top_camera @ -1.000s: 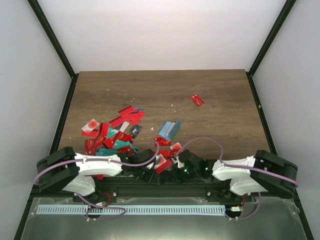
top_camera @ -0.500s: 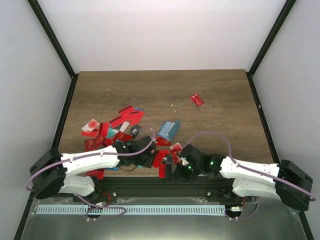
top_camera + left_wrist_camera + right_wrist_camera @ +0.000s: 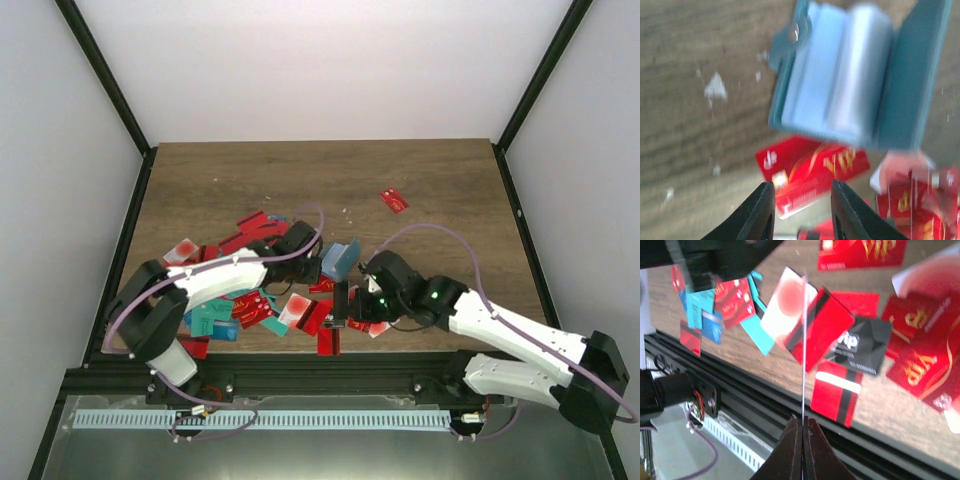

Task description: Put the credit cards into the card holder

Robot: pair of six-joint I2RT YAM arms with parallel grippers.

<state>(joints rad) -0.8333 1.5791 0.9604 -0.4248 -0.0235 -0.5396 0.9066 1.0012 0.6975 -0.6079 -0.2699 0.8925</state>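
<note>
The card holder [image 3: 340,258] [image 3: 855,75] lies open on the wood, teal outside with pale blue inner panels. My left gripper [image 3: 308,262] [image 3: 802,210] hovers just beside it, open, with nothing between its fingers; a red credit card [image 3: 812,172] lies on the table beyond them. My right gripper [image 3: 345,305] [image 3: 803,422] is shut on one thin card [image 3: 803,340], held upright and seen edge-on, near the table's front edge. Many red, teal and dark credit cards [image 3: 240,300] lie scattered left of and below the holder.
One red card [image 3: 394,200] lies alone at the back right. A red card with a white stripe [image 3: 836,390] and a black card [image 3: 862,347] lie under my right gripper. The black front rail [image 3: 320,375] runs close in front of them. Small white flecks [image 3: 715,87] dot the wood.
My left arm has swung from the front edge out to the card holder, its jaws opening a little. My right arm has stretched forward and up, still gripping the thin card.
</note>
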